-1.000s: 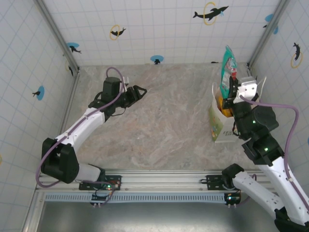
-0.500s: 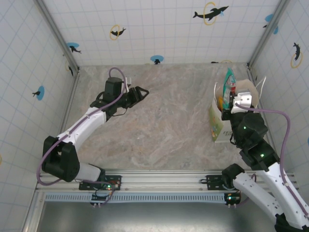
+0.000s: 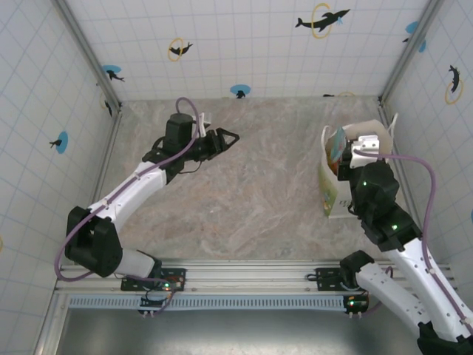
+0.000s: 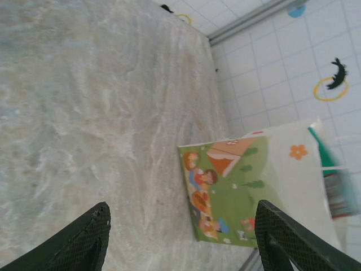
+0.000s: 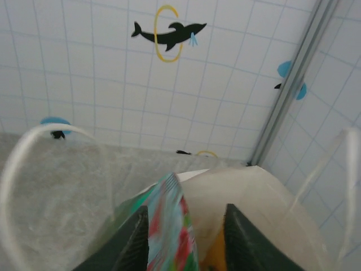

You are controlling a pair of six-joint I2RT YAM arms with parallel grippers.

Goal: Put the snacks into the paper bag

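Green packet (image 5: 168, 223) inside parted right gripper (image 5: 186, 226), over paper bag (image 5: 262, 195)

Cream paper bag (image 3: 330, 194) upright at far right, mouth open; blurred teal-green snack packet (image 5: 169, 226) in its mouth, orange packet (image 5: 211, 257) beneath

Overhead view looks down from behind; left wrist sees the paper bag (image 4: 237, 186) afar, right wrist close
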